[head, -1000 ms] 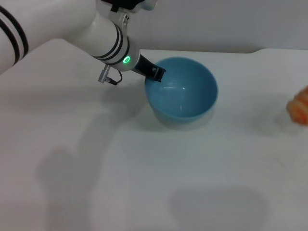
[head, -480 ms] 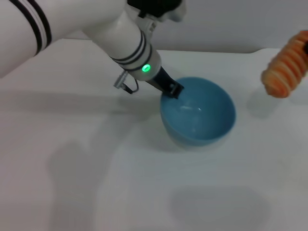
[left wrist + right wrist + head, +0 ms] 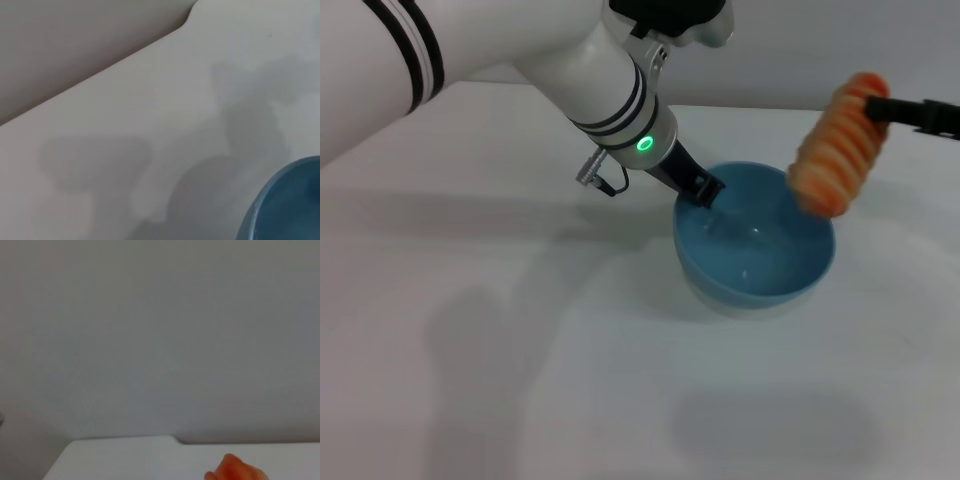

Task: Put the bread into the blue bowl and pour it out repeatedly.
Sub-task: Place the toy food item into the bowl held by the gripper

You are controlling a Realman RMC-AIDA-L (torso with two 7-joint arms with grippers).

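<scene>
My right pincer (image 3: 882, 108) grips the bread (image 3: 838, 146) by one end above the blue bowl (image 3: 756, 265); it looks light and stiff. My left pincer (image 3: 708, 190) clamps the bowl's rim.

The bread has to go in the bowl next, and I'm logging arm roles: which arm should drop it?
The right: its claw holds the bread above the blue bowl. The left claw grips the bowl's rim.

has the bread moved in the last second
Yes. The bread, held by the right gripper, has come in from the table's right edge to hang over the blue bowl's right rim.
</scene>
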